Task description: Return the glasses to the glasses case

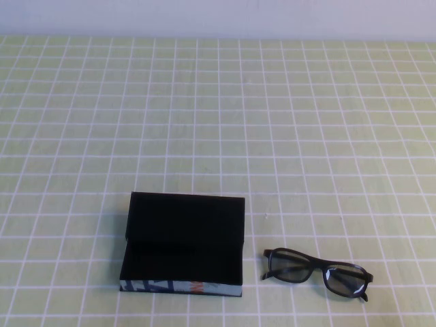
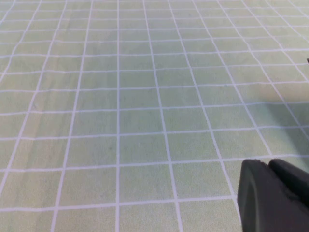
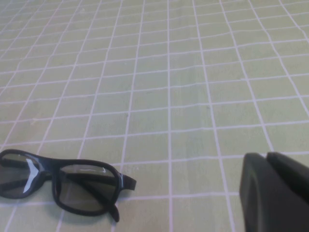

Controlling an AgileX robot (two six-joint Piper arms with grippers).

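The glasses case (image 1: 184, 218) stands open near the table's front, left of centre. Its lid is raised at the back, its black inside is bare, and a blue, white and orange strip runs along its front edge. The black glasses (image 1: 317, 272) lie folded on the cloth just right of the case, apart from it. They also show in the right wrist view (image 3: 63, 181). My right gripper (image 3: 264, 154) is shut and empty, off to one side of the glasses. My left gripper (image 2: 265, 162) is shut and empty over bare cloth. Neither arm shows in the high view.
A green tablecloth with a white grid (image 1: 218, 122) covers the whole table. A pale wall edge (image 1: 218, 17) runs along the far side.
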